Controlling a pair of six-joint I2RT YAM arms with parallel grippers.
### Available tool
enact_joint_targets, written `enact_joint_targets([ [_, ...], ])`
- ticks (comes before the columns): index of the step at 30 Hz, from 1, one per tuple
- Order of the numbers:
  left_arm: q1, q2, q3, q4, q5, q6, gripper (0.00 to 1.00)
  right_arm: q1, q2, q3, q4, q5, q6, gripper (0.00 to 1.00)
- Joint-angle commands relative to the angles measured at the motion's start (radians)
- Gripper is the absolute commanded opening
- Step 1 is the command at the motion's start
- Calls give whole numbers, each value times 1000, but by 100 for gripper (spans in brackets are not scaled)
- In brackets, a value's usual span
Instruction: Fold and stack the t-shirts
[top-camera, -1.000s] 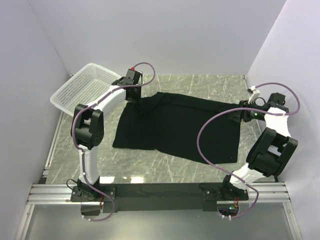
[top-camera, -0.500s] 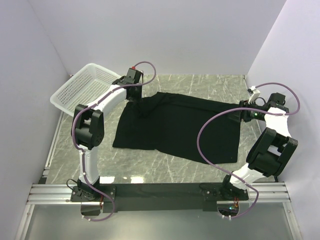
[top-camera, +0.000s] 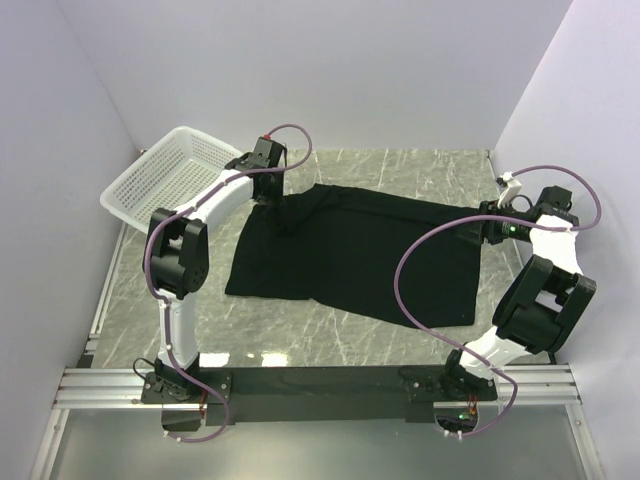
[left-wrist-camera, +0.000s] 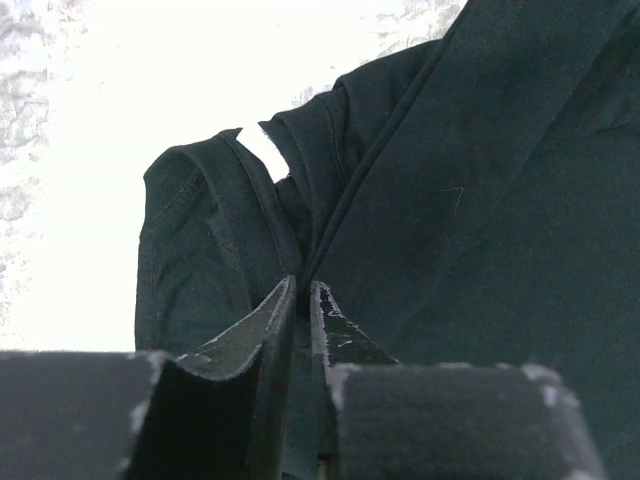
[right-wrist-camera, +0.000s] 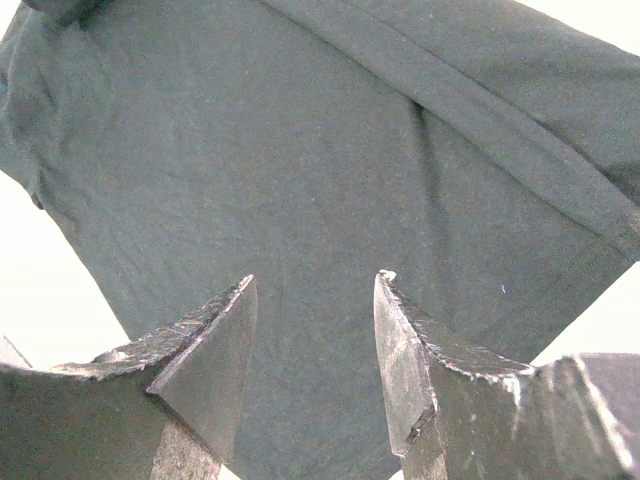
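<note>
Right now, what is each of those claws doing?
Left gripper: closed, pinching the black t-shirt.
Right gripper: open, holding nothing, over the t-shirt.

No legible text, brand or number in any view. Only candidate: small pale neck tag (left-wrist-camera: 262, 150) on the black t-shirt (left-wrist-camera: 480, 200), blown out to plain white in the left wrist view, nothing readable on it. Too small to make out from the top camera
</note>
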Motion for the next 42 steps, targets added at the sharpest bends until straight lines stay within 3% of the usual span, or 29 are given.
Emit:
enact_joint_targets([
  [1,-5,3,45,-6,3,-8,16,-13,-33,6,0,-25,-15,57],
  [7,-5,6,54,-3,19,-3,1,-16,-35,7,-4,-27,-18,57],
  [14,-7,-33,22,52,77,33,1,-19,-39,7,-6,-28,-21,57],
  [28,-7,-302,-344,238,542,184,0,-24,-49,6,-14,-33,-24,57],
  [34,-13,-340,-440,157,766,256,0,-22,-41,6,-6,-38,-16,57],
  [42,-117,-185,-380,-38,813,386,1,-24,-41,9,-11,-41,-15,57],
])
